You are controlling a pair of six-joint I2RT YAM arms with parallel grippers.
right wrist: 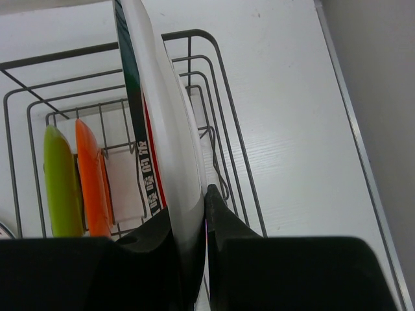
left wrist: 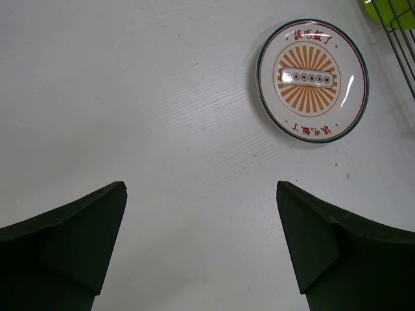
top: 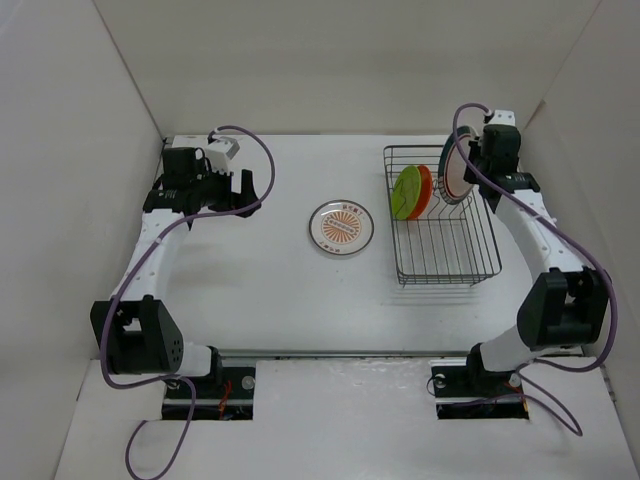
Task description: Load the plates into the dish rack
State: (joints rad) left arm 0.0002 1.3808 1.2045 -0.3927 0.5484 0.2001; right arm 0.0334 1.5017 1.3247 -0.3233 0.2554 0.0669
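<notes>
The right gripper (right wrist: 188,220) has its black jaws clamped on the glossy ringed plate (right wrist: 162,116), held on edge over the wire dish rack (top: 445,245). Whether the plate touches the wires is unclear. The lime green plate (right wrist: 61,181) and orange plate (right wrist: 91,175) stand upright inside. The round sunburst plate (left wrist: 312,79) lies flat on the matte white table (left wrist: 162,116) — the left gripper (left wrist: 201,188) is off to one side of it, jaws wide apart.

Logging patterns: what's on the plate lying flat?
Plate: orange sunburst centre, dark green rim; left wrist view.

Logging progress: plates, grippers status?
Right gripper shut on white ringed plate over black wire rack. Left gripper open. Lime plate, orange plate racked; sunburst plate not. Nothing blocking.
</notes>
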